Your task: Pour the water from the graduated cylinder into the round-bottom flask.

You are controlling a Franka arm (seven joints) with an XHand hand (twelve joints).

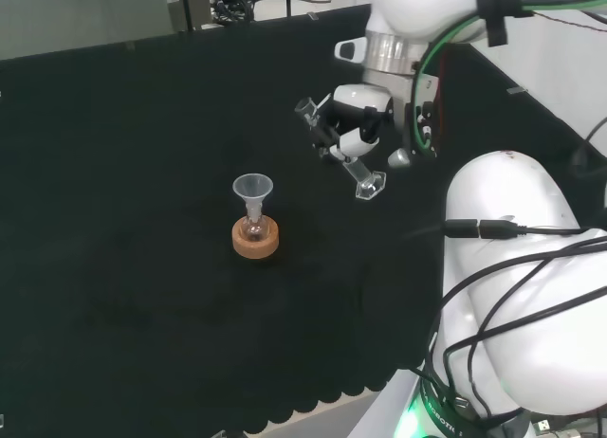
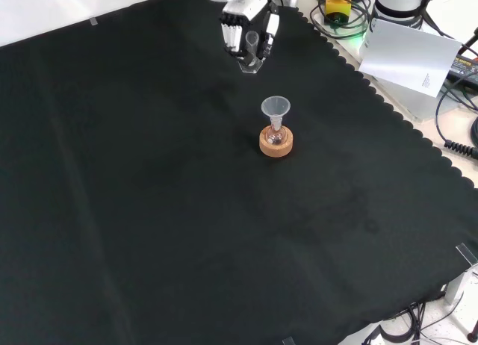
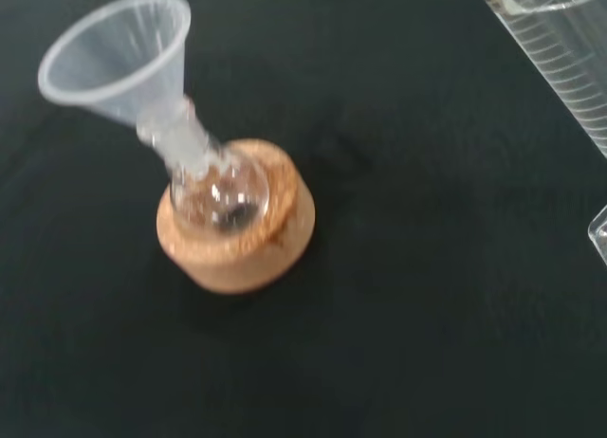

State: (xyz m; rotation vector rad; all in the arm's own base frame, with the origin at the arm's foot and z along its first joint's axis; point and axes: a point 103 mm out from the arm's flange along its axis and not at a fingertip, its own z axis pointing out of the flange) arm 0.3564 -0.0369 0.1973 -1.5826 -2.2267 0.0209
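A: Head view, materials?
B: Clear round-bottom flask [image 1: 254, 228] is seated upright in a tan cork ring [image 1: 255, 239], approx. mid-cloth. A translucent conical funnel [image 1: 252, 190] is set in the flask neck. Black cloth [image 1: 123, 173] is matte, w/ scalloped near edge.

A: Hand pose, same view?
B: Hand [image 1: 353, 125] is seen right of and beyond the flask, below the white arm link [image 1: 417, 21]. Fingers are curled round a clear graduated cylinder [image 1: 343, 152]. Cylinder is tilted, mouth toward upper left, flat foot toward lower right, apart from the funnel.

A: Front view?
B: Flask on cork ring [image 2: 275, 143] is placed centre-right; funnel [image 2: 275, 107] on top. Hand [image 2: 243, 20] is at the top edge, fingers pointed down, closed on the cylinder [image 2: 252, 50]. Cylinder foot is well clear of the cloth.

A: Wrist view?
B: Funnel [image 3: 119, 61] is wide-rimmed and smooth; flask bulb [image 3: 219, 192] is glassy w/ glints. Cork ring [image 3: 237, 241] is grainy and thick-walled. Ribbed graduation marks are seen on the cylinder wall [image 3: 569, 49] at the edge. Water level cannot be told.
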